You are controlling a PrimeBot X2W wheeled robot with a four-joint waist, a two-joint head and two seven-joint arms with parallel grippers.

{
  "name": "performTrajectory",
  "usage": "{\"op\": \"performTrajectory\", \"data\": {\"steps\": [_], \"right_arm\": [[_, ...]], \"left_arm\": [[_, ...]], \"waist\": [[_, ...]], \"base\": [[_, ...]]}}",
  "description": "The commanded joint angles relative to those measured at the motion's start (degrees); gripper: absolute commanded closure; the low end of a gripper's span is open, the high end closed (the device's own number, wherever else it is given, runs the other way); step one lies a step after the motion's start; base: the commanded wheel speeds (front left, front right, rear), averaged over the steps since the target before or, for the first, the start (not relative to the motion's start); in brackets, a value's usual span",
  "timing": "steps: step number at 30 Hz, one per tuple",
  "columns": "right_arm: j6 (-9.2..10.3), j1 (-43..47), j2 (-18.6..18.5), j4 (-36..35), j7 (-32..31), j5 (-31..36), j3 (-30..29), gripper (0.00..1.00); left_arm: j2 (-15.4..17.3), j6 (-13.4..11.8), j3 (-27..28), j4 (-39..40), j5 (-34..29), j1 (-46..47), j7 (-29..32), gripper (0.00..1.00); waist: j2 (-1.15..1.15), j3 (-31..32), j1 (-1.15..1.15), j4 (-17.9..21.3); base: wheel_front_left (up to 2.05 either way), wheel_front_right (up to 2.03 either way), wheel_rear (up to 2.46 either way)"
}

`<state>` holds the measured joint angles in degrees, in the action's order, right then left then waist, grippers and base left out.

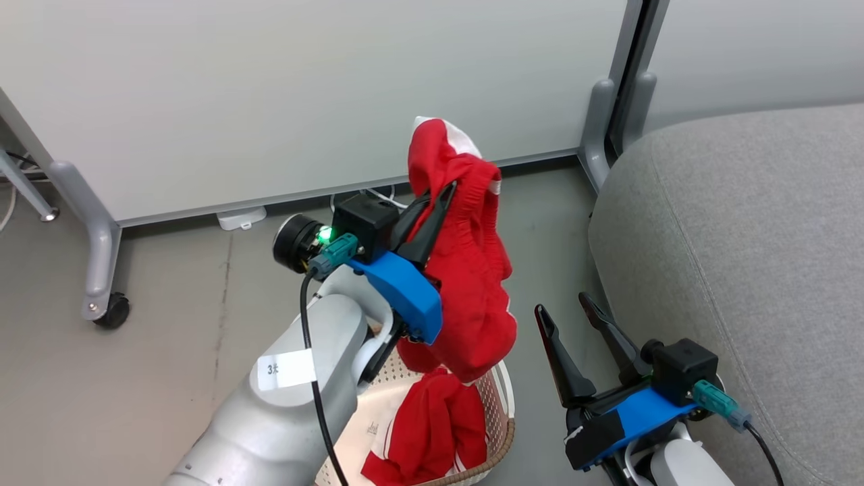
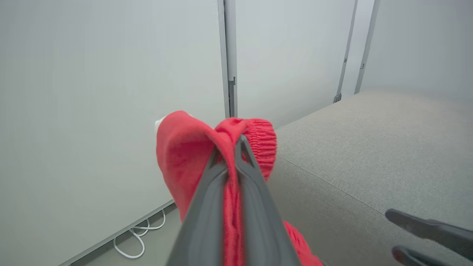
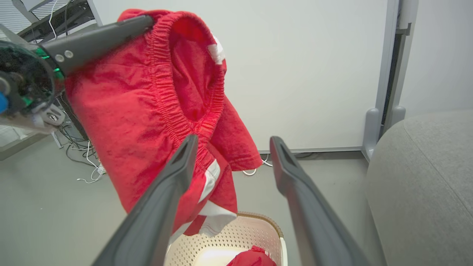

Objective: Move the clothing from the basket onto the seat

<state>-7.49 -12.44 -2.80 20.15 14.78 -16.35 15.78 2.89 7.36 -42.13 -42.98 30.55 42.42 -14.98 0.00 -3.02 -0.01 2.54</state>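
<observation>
My left gripper [image 1: 440,194] is shut on the ribbed waistband of a red garment [image 1: 472,270], which hangs in the air over the basket [image 1: 503,398]. In the left wrist view the fabric [image 2: 184,155] is pinched between my closed fingers [image 2: 207,207]. A second red garment with white stripes [image 1: 432,432] lies inside the cream perforated basket [image 3: 236,236]. To the right of the basket my right gripper [image 1: 563,307] stands open and empty, beside the edge of the grey seat [image 1: 742,270]. The right wrist view shows the hanging garment [image 3: 140,111] in front of its spread fingers [image 3: 162,199].
A pale partition wall [image 1: 304,88] on wheeled feet [image 1: 111,310] stands behind the basket. White cables [image 2: 136,236] lie on the grey floor at its base. The seat [image 2: 369,155] rises to the right, close to my right arm.
</observation>
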Motion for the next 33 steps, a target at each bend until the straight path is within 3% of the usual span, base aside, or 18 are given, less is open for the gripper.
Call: {"op": "performTrajectory", "data": {"steps": [1, 18, 33], "right_arm": [[-0.01, 0.96, -0.16, 0.05, -0.04, -0.21, 0.07, 0.00], [-0.01, 0.60, -0.16, -0.66, -1.33, -0.22, 2.24, 0.00], [-0.01, -7.22, -0.17, 1.01, -7.00, -2.29, 11.39, 0.00]], "left_arm": [[0.00, -0.32, -0.38, 0.24, 0.38, 0.55, -0.19, 1.00], [-0.01, -3.72, -10.10, 0.10, 9.78, 4.33, -0.12, 1.00], [-0.01, -4.40, -12.43, -0.70, 12.24, 5.97, -0.29, 1.00]], "waist": [[0.00, 0.43, 0.01, -0.37], [0.00, 1.08, 0.01, -0.76], [0.00, -0.78, 0.01, -1.08]], "base": [[0.00, 0.00, 0.00], [0.00, 0.00, 0.00], [0.00, 0.00, 0.00]]}}
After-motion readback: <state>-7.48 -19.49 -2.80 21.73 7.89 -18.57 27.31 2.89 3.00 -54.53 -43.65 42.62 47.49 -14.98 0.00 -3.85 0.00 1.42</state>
